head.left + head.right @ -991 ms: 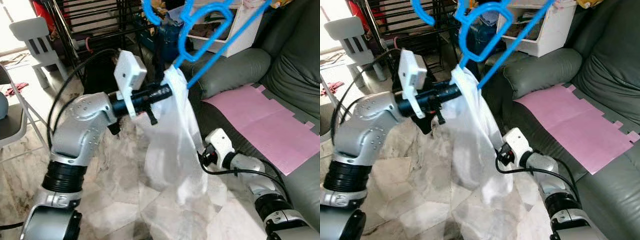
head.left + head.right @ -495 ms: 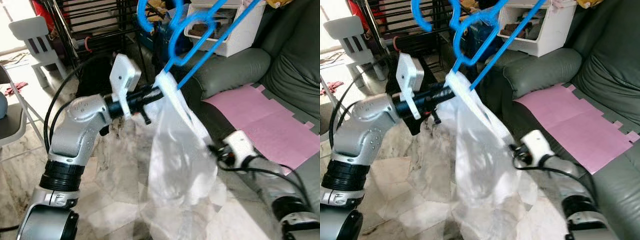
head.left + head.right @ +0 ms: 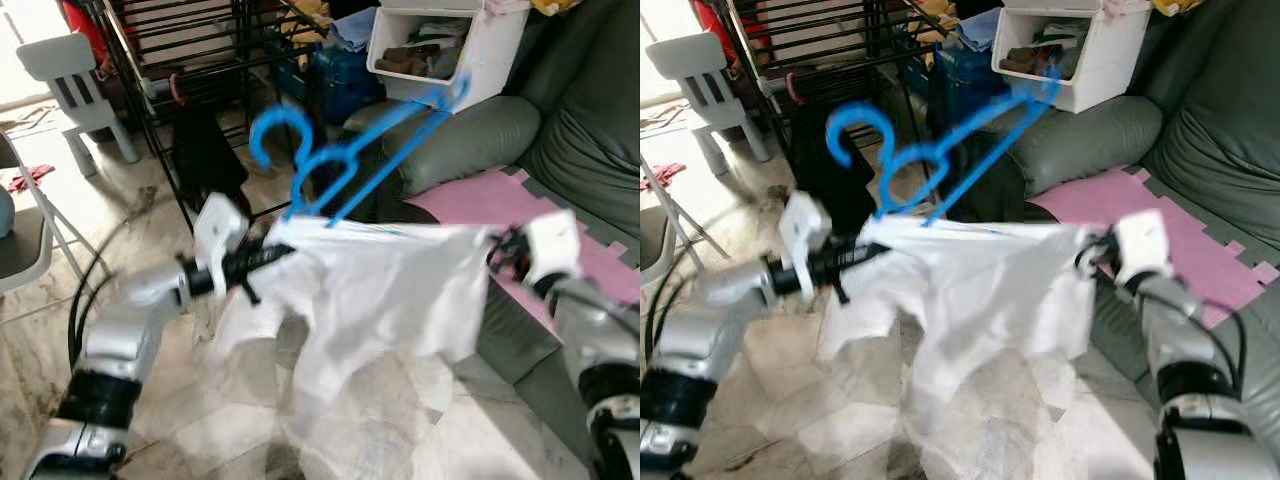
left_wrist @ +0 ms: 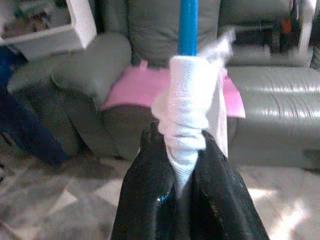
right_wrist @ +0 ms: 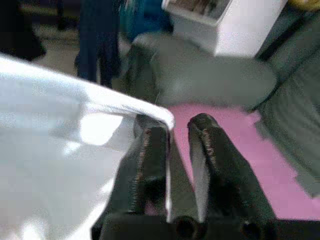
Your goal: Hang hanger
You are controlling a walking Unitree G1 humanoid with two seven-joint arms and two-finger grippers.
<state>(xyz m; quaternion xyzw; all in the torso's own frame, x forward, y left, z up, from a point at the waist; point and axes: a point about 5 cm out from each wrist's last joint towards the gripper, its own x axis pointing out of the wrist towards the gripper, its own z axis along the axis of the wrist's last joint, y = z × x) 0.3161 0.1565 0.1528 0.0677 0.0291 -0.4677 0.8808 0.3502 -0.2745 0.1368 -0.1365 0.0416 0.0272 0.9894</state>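
Left eye view: the left gripper (image 3: pixel 268 252) is clamped on one end of a white garment (image 3: pixel 380 290) together with the blue hanger (image 3: pixel 350 160). The hanger stands up and away from the grip, its hook free in the air, near the black rack (image 3: pixel 180 60) but not on any bar. The right gripper (image 3: pixel 495 248) has the garment's far edge draped over one finger, so the cloth is stretched almost level between the two arms. A grey sofa (image 3: pixel 590 120) and a pink mat (image 3: pixel 520 200) lie behind.

Right eye view: same layout, rather blurred. Most of the garment sags below the stretched edge toward the floor. The hanger's long arm appears to lie outside the cloth rather than inside it, though the blur leaves this unsure.

Left wrist view: both fingers (image 4: pixel 145 200) are closed around a tight wad of white cloth with the blue bar rising straight out of it. Risk: the bar is pinched only through bunched fabric, so it could twist or slide out.

Right wrist view: the fingers (image 5: pixel 150 155) are open, with the cloth's edge only draped over one of them. Risk: more tension could pull that edge free, dropping the garment's weight onto the left grip and swinging the hook away from the rack.
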